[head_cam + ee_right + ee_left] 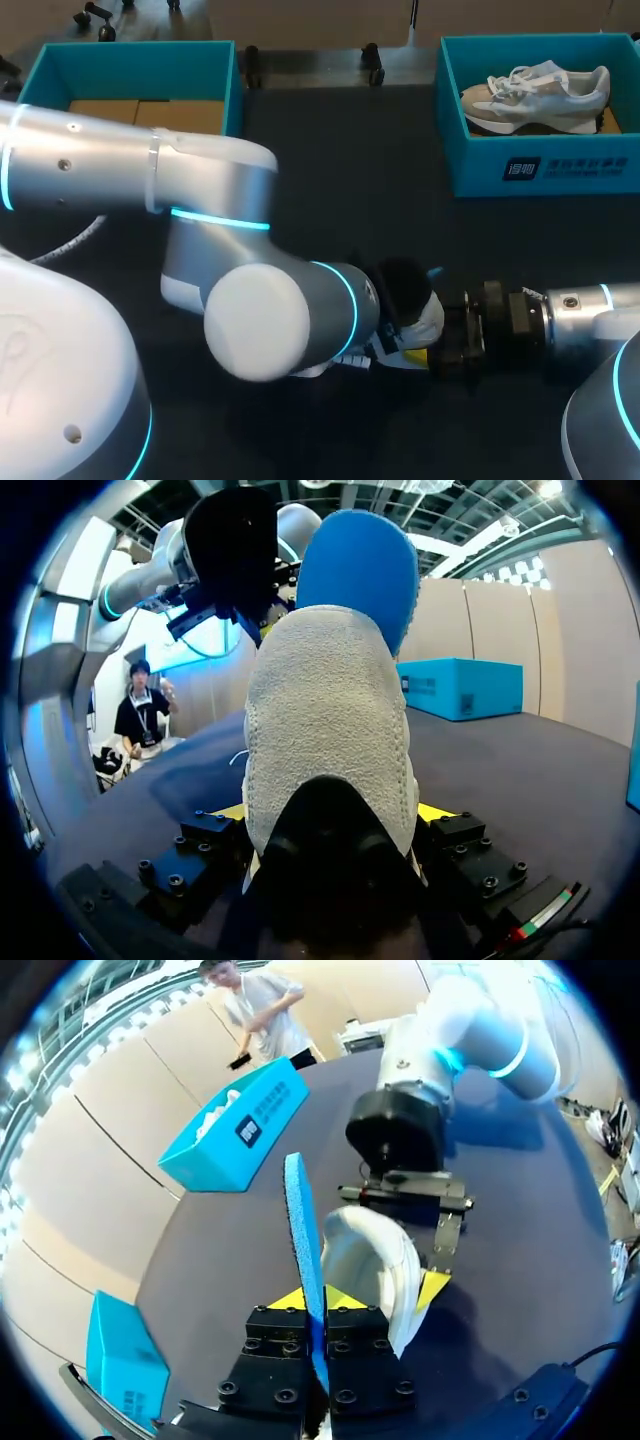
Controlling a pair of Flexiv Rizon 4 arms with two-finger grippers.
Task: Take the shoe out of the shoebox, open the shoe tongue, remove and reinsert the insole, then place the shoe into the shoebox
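On the dark table (pixel 330 180), the right gripper (pixel 335 810) is clamping the shoe's (pixel 330 710) heel, while the left gripper (pixel 318 1300) is pinching the insole (pixel 303 1230) as it stands up out of the shoe.

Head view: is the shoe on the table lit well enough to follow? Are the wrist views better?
Head view: the shoe sits dim on the dark table, largely hidden behind the left arm, whose shell catches glare. Left wrist view: the blue insole in the left gripper is evenly lit. Right wrist view: the shoe's pale upper is bright, the gripper's black part in front of it hard to read.
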